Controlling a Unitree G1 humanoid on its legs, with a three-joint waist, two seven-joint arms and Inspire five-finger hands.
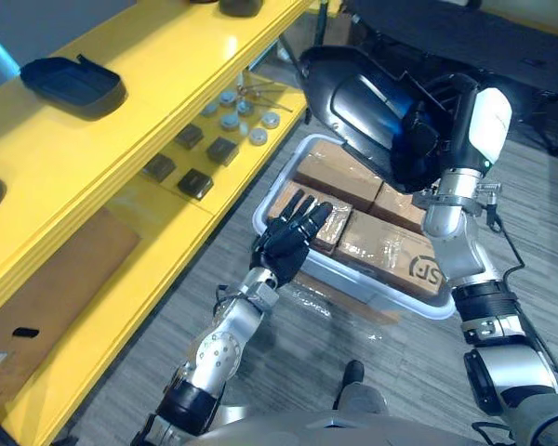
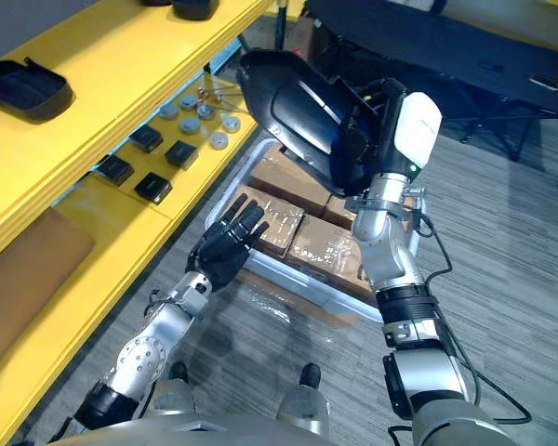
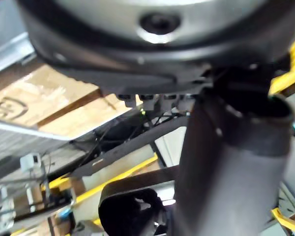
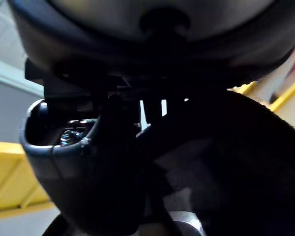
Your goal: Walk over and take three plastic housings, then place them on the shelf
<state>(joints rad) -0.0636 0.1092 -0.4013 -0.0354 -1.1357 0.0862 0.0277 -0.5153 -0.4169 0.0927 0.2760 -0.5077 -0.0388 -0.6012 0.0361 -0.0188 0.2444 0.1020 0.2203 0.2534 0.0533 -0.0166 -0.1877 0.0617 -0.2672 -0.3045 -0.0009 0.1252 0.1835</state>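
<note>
Right hand (image 1: 437, 130) raised high, fingers curled tight on the rim of a glossy black housing (image 1: 353, 88), held above a white bin (image 1: 391, 299) packed with boxes (image 1: 391, 251). Left hand (image 1: 293, 237) lower, over the bin's near left corner, fingers straight and spread, holding nothing. A short way from the housing.

At left, a yellow shelf (image 1: 65, 167): second housing (image 1: 73, 84) lying on the top tier, black blocks (image 1: 195, 183) and grey discs (image 1: 231, 119) on the tier below.

Eye views: the whole layout, both hands and the bin. Right wrist view: dark shell pressed close against the hand, grip too dark to read there. Left wrist view: boxes past the thumb, plus strips of yellow shelf.
</note>
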